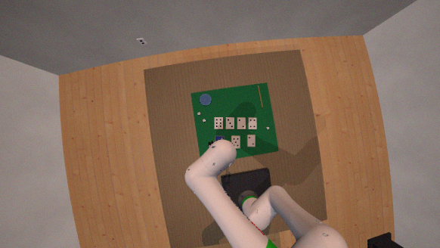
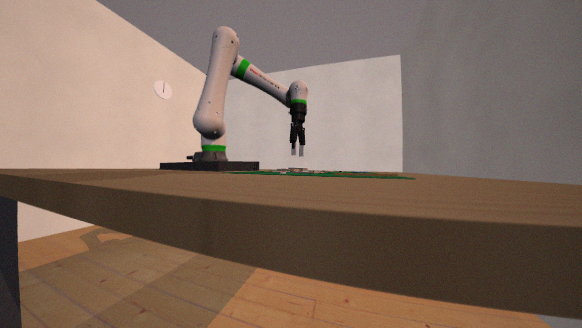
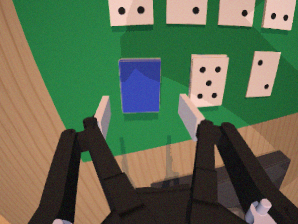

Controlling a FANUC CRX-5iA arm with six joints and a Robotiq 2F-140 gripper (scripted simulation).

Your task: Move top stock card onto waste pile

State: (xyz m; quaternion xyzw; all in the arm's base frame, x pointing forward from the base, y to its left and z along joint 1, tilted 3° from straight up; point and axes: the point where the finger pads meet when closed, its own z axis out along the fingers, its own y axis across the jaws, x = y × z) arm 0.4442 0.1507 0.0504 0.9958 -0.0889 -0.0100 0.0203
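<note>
The face-down stock (image 3: 140, 86) is a blue-backed pile on the green mat (image 1: 234, 117), at the left end of the near row; it also shows in the overhead view (image 1: 219, 138). The waste pile (image 3: 208, 80) lies just to its right, face up with several pips, and shows overhead too (image 1: 236, 141). My gripper (image 3: 145, 104) hangs well above the mat, its fingers apart on either side of the stock and nothing between them. From the side view the gripper (image 2: 298, 147) points straight down, clear of the cards. In the overhead view my arm hides most of it.
A third face-up card (image 1: 251, 140) lies right of the waste pile. A row of several face-up cards (image 1: 235, 122) lies further back. A blue disc (image 1: 205, 99), a thin wooden stick (image 1: 259, 95) and small white pegs sit on the mat. My base (image 1: 246, 181) stands in front.
</note>
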